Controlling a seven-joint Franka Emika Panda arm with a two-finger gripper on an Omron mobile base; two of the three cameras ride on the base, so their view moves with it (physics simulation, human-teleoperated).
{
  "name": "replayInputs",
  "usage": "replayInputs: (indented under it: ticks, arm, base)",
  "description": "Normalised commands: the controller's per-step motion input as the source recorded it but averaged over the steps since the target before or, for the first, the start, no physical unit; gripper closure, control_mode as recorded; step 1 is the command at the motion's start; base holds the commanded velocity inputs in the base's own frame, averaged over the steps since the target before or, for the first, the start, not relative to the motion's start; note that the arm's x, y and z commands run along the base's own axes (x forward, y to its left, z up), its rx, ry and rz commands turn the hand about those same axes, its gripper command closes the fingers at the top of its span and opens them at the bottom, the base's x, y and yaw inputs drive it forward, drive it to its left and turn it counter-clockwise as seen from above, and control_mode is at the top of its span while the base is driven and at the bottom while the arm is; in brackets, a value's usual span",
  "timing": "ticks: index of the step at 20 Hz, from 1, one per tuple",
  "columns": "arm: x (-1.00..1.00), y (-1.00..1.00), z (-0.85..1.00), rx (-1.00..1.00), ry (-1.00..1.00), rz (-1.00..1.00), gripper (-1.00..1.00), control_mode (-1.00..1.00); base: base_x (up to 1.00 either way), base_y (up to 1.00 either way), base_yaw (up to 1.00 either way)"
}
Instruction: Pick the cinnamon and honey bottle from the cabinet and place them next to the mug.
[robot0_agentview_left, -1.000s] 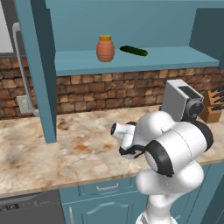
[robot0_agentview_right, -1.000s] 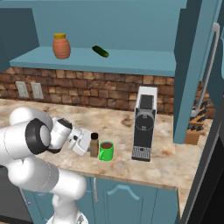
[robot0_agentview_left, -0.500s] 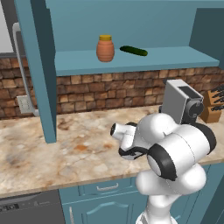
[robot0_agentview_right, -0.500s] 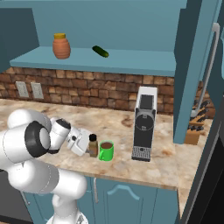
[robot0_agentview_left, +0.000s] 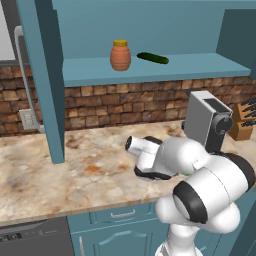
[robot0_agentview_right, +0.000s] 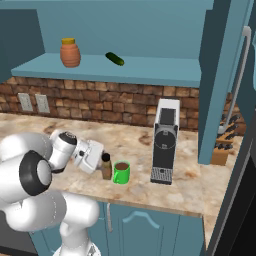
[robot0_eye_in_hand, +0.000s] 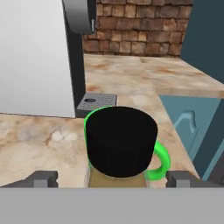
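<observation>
Brick backsplash behind mottled beige stone countertop. Teal drawer fronts below. Wall outlets on brick. Knife block at far end.

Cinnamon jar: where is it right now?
The cinnamon jar stands on the counter, just left of the green mug in the right base view, between the open hand's fingertips.

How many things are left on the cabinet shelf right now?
2: the honey bottle toward the shelf's left end, and a cucumber lying to its right. Nothing else shows there from either base view.
</observation>
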Motion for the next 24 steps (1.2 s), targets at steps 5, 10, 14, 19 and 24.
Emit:
replayInputs:
  ticks: [5,10,14,19,24]
  arm:
    - [0.0,0.02,0.55,0.0,-0.01,0.0,-1.0,-1.0]
    - [0.0,0.0,0.55,0.0,0.0,0.0,-1.0,-1.0]
    - [0.0,-0.08,0.39,0.0,0.0,0.05,-1.0,-1.0]
    - [0.0,-0.24,0.17,0.07,-0.02,0.2,-1.0,-1.0]
    - [-0.03,-0.06,0.56,0.02,0.01,0.4,-1.0,-1.0]
  base:
    - [0.0,0.0,0.0]
    - [0.0,0.0,0.0]
    - [0.0,0.0,0.0]
    - [0.0,0.0,0.0]
    - [0.0,0.0,0.0]
